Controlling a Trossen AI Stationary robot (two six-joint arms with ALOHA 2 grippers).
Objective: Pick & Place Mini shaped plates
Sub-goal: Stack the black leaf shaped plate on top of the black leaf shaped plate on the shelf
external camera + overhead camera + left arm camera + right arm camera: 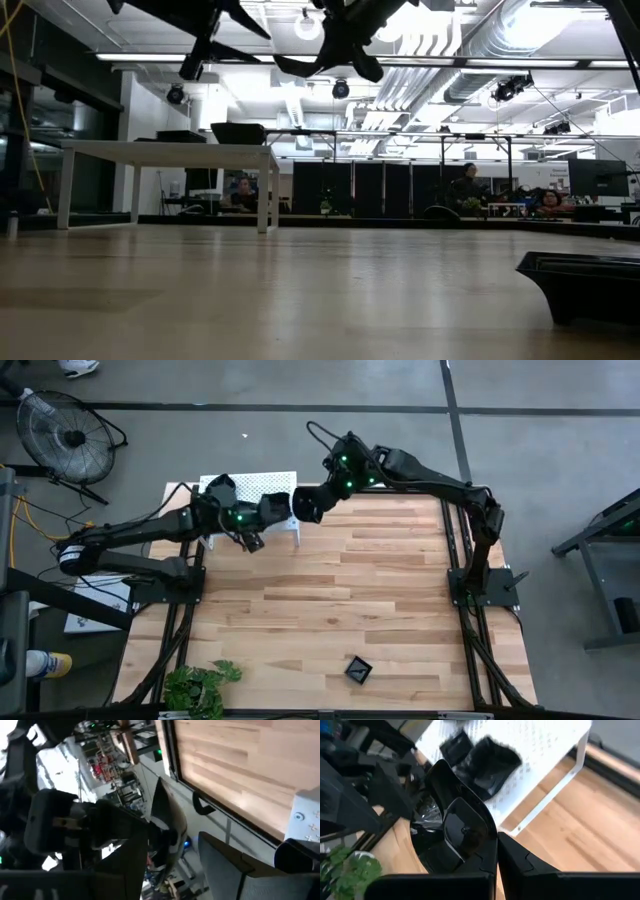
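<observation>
**Inspector:** Position of the arms?

**Assistant:** Both are raised over the far left part of the table (330, 590), meeting at the white perforated shelf (283, 482). The left gripper (252, 542) hangs at the shelf's near edge; the right gripper (305, 506) sits just beside the shelf's right end.

**Inspector:** State of the pincers?

**Assistant:** The right gripper's fingers are clenched flat together, and a glossy black mini plate (462, 827) lies against them; I cannot tell whether they pinch its rim. The left gripper's fingers stand partly open; whether anything is between them is not visible.

**Inspector:** Other plates?

**Assistant:** Two more black plates (487, 762) rest on the shelf top, touching each other. A square plate (359, 669) lies alone near the table's front edge, well apart from both arms.

**Inspector:** Anything else?

**Assistant:** A small green plant (200, 685) stands at the front left corner.
</observation>
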